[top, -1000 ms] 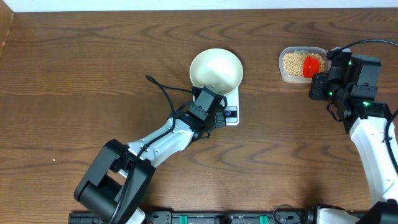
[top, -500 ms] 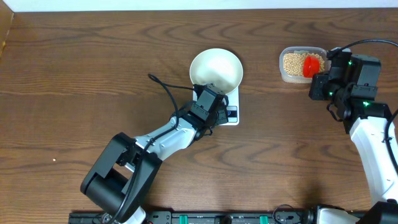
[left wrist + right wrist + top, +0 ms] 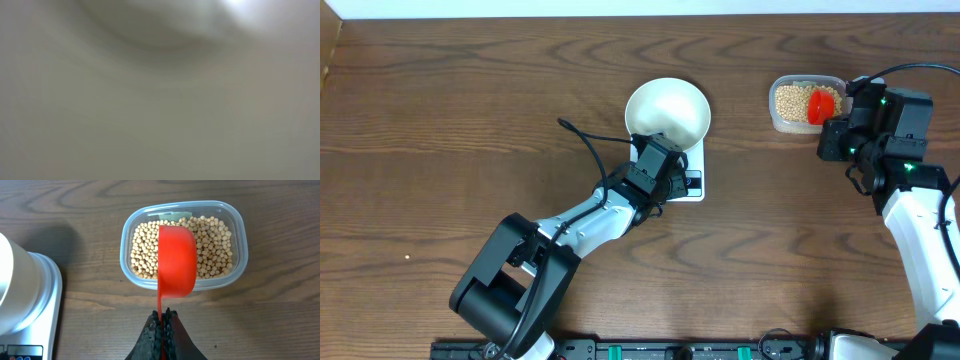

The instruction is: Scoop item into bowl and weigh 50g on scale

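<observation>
In clear tub [image 3: 243, 247], beans [image 3: 215, 245] under red scoop [image 3: 176, 260], bowl [image 3: 667, 110] on scale [image 3: 693, 184]

Red plastic scoop [image 3: 176, 262] over clear rounded tub [image 3: 125, 245], cup toward middle, handle sticking out past near rim. Tub sits far right on dark wood-grain worktop [image 3: 440, 120].

So the scale [image 3: 696, 172] is a little white rectangular one sitting flat around the middle of the worktop [image 3: 470, 120], and only its front strip with the display pokes out. The bowl [image 3: 667, 108] is parked upright right on top of it. It's round, plain cream-white, covers the back part and hangs over the far edge. The beans [image 3: 215, 245] are small, round, tan-yellow, heaped in a clear tub [image 3: 242, 250] well off to the scale's right, a bit farther back.
</observation>
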Tool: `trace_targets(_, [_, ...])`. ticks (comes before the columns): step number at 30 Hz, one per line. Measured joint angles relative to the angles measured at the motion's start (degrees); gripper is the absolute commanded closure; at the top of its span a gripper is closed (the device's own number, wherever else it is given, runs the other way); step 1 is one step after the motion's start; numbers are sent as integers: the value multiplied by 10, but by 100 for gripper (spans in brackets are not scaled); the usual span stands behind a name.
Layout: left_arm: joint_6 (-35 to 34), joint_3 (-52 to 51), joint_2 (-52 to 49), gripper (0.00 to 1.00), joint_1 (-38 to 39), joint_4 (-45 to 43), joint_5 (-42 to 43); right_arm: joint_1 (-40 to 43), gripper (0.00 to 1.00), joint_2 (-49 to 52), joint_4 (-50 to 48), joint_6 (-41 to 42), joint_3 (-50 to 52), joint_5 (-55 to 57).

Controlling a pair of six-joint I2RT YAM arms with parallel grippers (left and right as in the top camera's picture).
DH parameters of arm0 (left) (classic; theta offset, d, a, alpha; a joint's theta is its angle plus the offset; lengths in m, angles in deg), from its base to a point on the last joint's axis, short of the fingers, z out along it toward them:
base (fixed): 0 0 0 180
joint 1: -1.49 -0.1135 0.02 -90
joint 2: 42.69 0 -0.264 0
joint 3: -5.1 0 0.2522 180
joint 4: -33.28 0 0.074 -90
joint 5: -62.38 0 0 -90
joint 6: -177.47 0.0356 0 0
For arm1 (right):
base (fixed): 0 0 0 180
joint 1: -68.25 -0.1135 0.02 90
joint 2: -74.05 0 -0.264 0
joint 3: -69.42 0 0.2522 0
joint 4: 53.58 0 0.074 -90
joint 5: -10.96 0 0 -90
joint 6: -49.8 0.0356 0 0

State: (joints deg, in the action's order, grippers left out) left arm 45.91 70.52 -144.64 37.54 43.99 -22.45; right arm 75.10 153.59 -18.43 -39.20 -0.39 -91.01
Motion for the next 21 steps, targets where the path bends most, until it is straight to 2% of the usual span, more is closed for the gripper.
trace_targets(21, [0, 0, 0, 93, 12, 0, 0, 0, 99, 0, 0, 0, 0, 0])
